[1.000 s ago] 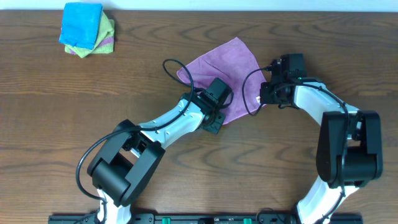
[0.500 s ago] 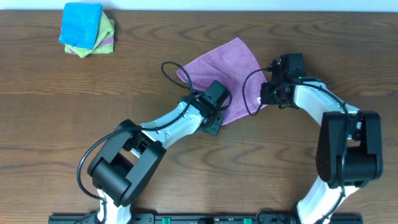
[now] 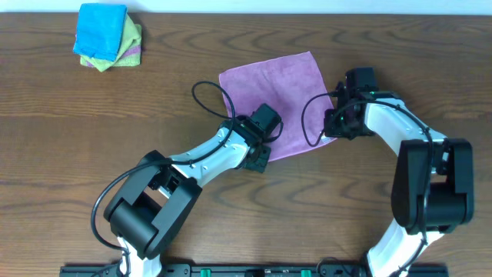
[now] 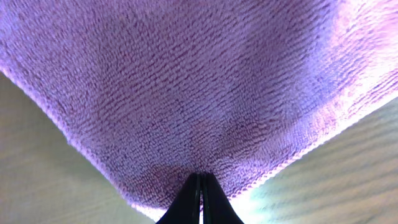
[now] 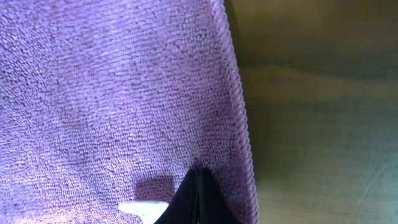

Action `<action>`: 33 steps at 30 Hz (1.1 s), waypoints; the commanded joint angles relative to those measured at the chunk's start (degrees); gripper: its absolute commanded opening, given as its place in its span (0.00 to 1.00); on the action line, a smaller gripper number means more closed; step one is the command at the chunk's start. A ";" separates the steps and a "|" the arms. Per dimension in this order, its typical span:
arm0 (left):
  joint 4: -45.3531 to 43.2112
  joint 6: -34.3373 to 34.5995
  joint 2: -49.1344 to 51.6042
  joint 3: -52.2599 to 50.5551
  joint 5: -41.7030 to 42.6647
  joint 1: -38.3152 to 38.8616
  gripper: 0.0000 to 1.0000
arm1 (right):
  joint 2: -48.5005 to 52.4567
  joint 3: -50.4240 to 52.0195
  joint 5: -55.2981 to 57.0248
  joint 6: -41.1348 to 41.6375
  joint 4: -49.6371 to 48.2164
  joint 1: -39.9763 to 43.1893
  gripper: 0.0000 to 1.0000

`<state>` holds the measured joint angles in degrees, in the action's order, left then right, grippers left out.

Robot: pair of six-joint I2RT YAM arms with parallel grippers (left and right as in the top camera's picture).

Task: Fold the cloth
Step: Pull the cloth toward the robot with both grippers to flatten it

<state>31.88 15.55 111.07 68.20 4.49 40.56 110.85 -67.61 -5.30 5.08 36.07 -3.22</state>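
The purple cloth (image 3: pixel 277 96) lies spread as a rough square at the table's middle. My left gripper (image 3: pixel 262 153) is shut on its near-left corner, and my right gripper (image 3: pixel 335 132) is shut on its near-right corner. In the left wrist view the cloth (image 4: pixel 199 87) fills most of the frame, and the left gripper (image 4: pixel 200 177) has its black fingers pressed together at the corner. The right wrist view shows the right gripper (image 5: pixel 198 172) closed just inside the stitched edge of the cloth (image 5: pixel 112 93), beside the white tag (image 5: pixel 142 209).
A stack of folded cloths sits at the far left, a bright blue cloth (image 3: pixel 101 29) on top of a yellow-green one (image 3: pixel 134 34). Brown wooden table (image 3: pixel 61 115) surrounds the work. Black cables (image 3: pixel 207 88) loop from both arms near the cloth.
The cloth has been drawn from a narrower, diamond-like lie into a wider, flatter square. My left gripper has shifted slightly left and toward me, and the right gripper slightly toward me.
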 commanded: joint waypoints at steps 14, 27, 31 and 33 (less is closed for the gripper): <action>13.62 3.34 2.19 -2.45 -7.02 -0.04 0.05 | 1.99 1.99 5.49 10.56 12.37 -7.52 0.02; 13.05 4.37 2.01 -2.45 -9.55 -5.25 0.06 | 1.99 2.01 6.01 12.70 13.14 -13.29 0.02; 11.89 3.41 1.25 -2.45 -7.43 -7.78 0.06 | 1.99 2.01 7.02 12.41 13.31 -13.25 0.02; 11.37 2.29 0.85 -2.45 -7.37 -8.59 0.06 | 1.99 2.01 6.97 12.46 13.73 -13.31 0.02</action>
<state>43.68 19.27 110.45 68.03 0.14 34.06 110.39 -67.79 3.05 16.56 49.50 -15.68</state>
